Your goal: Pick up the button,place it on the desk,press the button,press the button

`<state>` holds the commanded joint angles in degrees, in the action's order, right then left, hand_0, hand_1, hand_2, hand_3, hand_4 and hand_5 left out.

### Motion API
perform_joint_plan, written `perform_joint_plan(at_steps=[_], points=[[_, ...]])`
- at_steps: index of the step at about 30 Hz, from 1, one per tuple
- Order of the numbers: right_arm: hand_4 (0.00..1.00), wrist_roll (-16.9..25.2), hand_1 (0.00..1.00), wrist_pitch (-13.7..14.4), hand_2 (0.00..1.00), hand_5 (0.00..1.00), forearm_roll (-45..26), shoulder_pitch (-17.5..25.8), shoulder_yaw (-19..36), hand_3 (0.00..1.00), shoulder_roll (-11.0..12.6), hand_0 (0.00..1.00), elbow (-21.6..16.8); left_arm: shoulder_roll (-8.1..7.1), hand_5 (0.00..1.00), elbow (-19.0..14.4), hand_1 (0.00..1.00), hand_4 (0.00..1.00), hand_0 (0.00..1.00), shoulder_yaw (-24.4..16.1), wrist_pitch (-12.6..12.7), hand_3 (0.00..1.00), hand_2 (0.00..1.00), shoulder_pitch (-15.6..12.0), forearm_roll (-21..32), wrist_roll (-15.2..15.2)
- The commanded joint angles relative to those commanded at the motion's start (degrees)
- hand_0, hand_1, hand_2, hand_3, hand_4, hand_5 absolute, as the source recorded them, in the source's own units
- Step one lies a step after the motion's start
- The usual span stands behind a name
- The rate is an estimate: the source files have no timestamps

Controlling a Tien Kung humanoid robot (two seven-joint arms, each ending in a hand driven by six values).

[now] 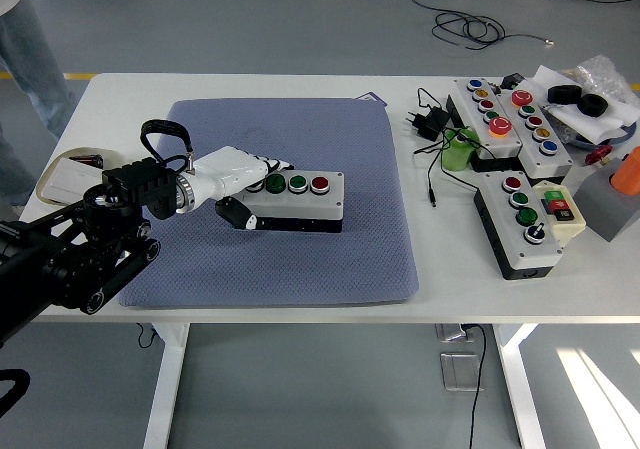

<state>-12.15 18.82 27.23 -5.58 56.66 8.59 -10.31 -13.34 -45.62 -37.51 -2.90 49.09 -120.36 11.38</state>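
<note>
A grey button box with two green buttons and a red one lies on the blue-grey mat. My left hand, white with black fingertips, grips the box's left end, fingers over the top and thumb at the front side. The box looks nearly level, close to or on the mat. My black left arm comes in from the lower left. The right arm is out of sight.
At the right of the table lie other button boxes, a green roll, a black plug with cable and an orange object on a grey block. A shallow dish sits at the left edge. A person's legs stand at top left.
</note>
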Motion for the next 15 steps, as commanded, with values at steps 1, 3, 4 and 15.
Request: perform_joint_plan(at_steps=[1, 3, 4, 15], points=[[0.412, 0.0, 0.797, 0.0, 0.817, 0.479, 0.0, 0.0, 0.0, 0.751, 0.0, 0.787, 0.0, -0.04, 0.187, -0.1, 0.851, 0.821, 0.785, -0.1, -0.1, 0.998, 0.872, -0.1, 0.7, -0.1], [0.412, 0.0, 0.797, 0.0, 0.817, 0.479, -0.1, 0.1, 0.0, 0.751, 0.0, 0.787, 0.0, -0.06, 0.222, -0.2, 0.862, 0.854, 0.812, -0.2, -0.2, 0.998, 0.89, -0.1, 1.1, -0.3], [0.412, 0.0, 0.797, 0.0, 0.817, 0.479, 0.0, 0.1, 0.0, 0.751, 0.0, 0.787, 0.0, -0.08, 0.222, -0.2, 0.862, 0.854, 0.812, -0.4, -0.3, 0.998, 0.89, -0.2, 1.7, -0.5], [0.412, -0.1, 0.797, 0.1, 0.817, 0.479, -0.1, 0.3, -0.2, 0.751, -0.1, 0.787, 0.0, -0.58, 0.274, -2.9, 0.896, 0.89, 0.861, -3.2, -2.9, 0.998, 0.91, -1.2, 3.8, -1.3]])
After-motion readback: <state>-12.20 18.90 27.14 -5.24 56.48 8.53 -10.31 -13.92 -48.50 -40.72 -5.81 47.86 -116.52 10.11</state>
